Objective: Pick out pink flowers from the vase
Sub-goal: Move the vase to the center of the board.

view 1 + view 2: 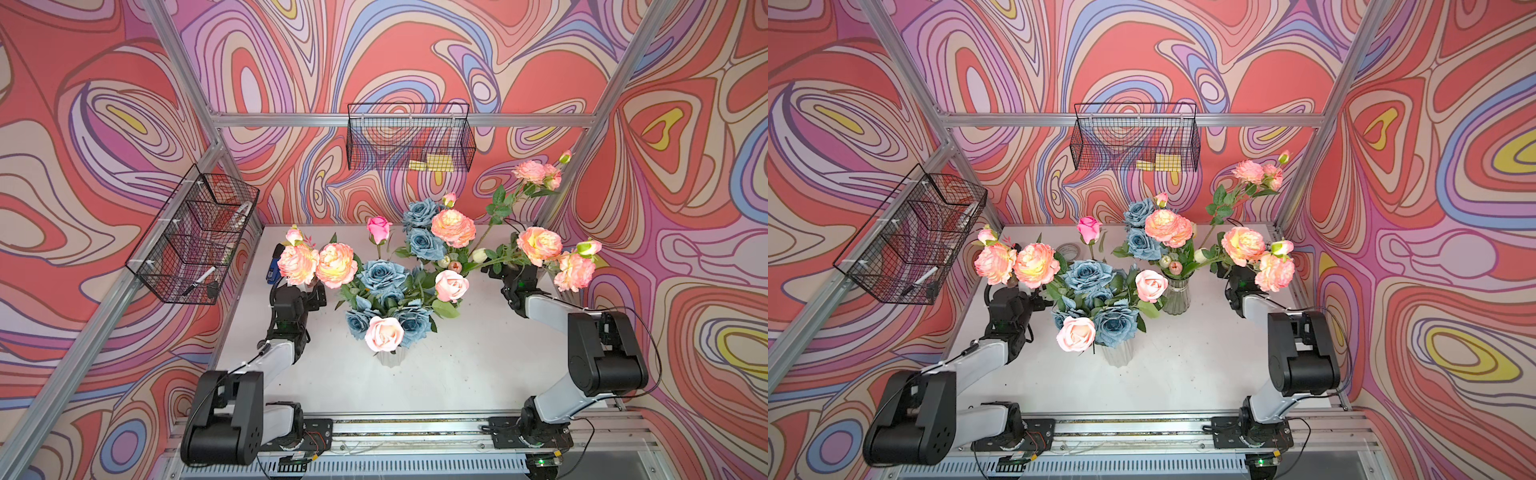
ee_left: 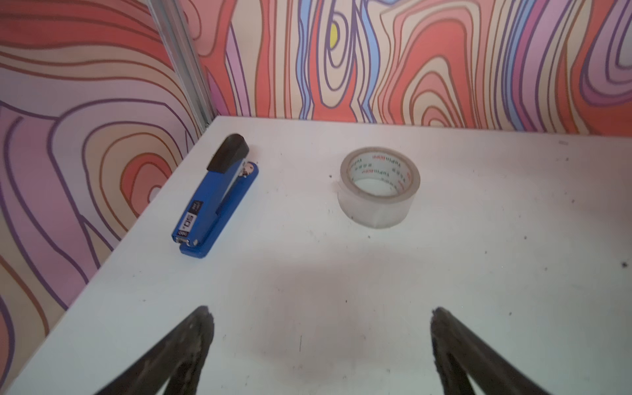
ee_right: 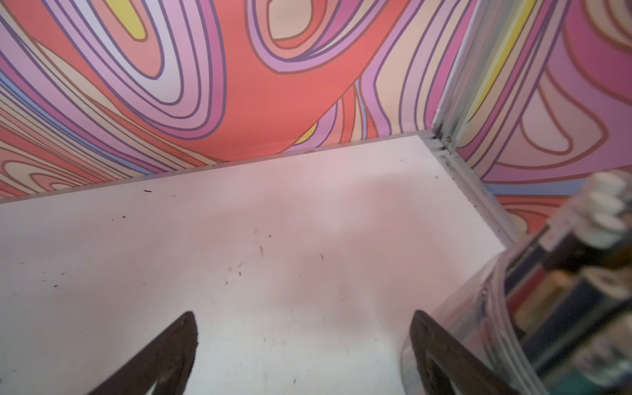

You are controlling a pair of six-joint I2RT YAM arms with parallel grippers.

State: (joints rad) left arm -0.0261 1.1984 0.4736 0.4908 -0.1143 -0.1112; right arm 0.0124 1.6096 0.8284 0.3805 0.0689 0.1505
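— What is closest to us?
— The bare front of the white desk (image 1: pixel 415 382). Just past it, a white vase (image 1: pixel 390 358) stands up straight.
— Where are the pink flowers?
— The pink flowers (image 1: pixel 384 333) sit in that vase, mixed with blue roses (image 1: pixel 381 276). One pale pink one hangs over the front rim. Two big ruffled blooms (image 1: pixel 336 264) lean out toward the left arm.
— What about the left tool?
— The left tool (image 2: pixel 320 313) is low over the desk, under those blooms. Its two fingers are wide apart with nothing between them.
— And the right tool?
— The right tool (image 3: pixel 304 316) is over the other side of the desk. Its fingers are far apart too, and it holds nothing. Just beside it is a clear tub (image 3: pixel 547 307). It is blurry, but it may be full of little bottles.
— What is farther back?
— A glass vase (image 1: pixel 1176 295) with more pink flowers and blue roses. Some of its long stems lean out over the right tool.
— And past the left tool?
— A blue stapler (image 2: pixel 215 198) and a roll of tape (image 2: pixel 379 186) lie on the desk, apart from each other, near the far corner.
— And at the very back?
— A wire basket (image 1: pixel 409 137) hangs on the back wall. A side basket (image 1: pixel 195 232) hangs on the left wall.
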